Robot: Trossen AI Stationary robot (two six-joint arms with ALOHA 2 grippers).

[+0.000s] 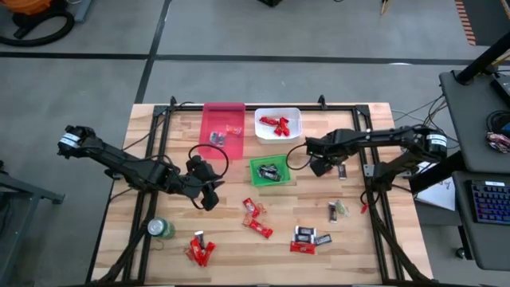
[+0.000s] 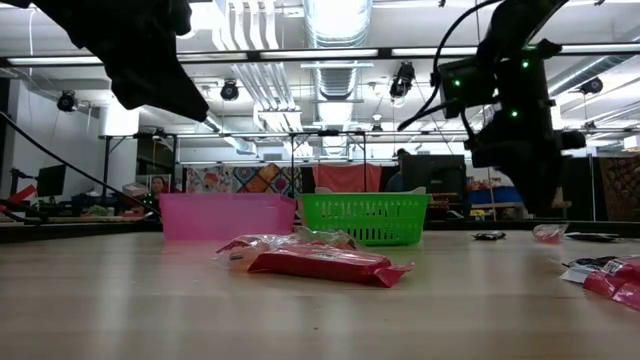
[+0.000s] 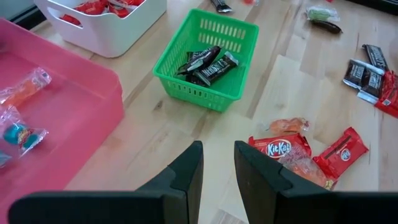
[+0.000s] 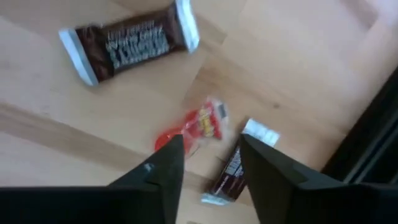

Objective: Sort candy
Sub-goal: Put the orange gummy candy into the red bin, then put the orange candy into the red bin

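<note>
Right gripper [image 4: 208, 165] is hanging over the table right of the green basket [image 1: 272, 171], fingers apart, nothing between them. Under it a red-wrapped sweet [image 4: 200, 127] and a dark bar [image 4: 231, 171] are lying just beside each other, with another dark chocolate bar [image 4: 129, 42] close by. Left gripper [image 3: 217, 171] is sitting left of the basket, fingers a small gap apart, empty, KitKat packs [image 3: 280, 148] just beyond it. Dark bars [image 3: 206, 65] are sitting in the green basket, red candies [image 1: 276, 124] in the white bin [image 1: 278, 115], clear-wrapped sweets [image 3: 23, 118] in the pink bin [image 1: 223, 131]. More candy [image 1: 256, 219] is lying loose across the near table.
</note>
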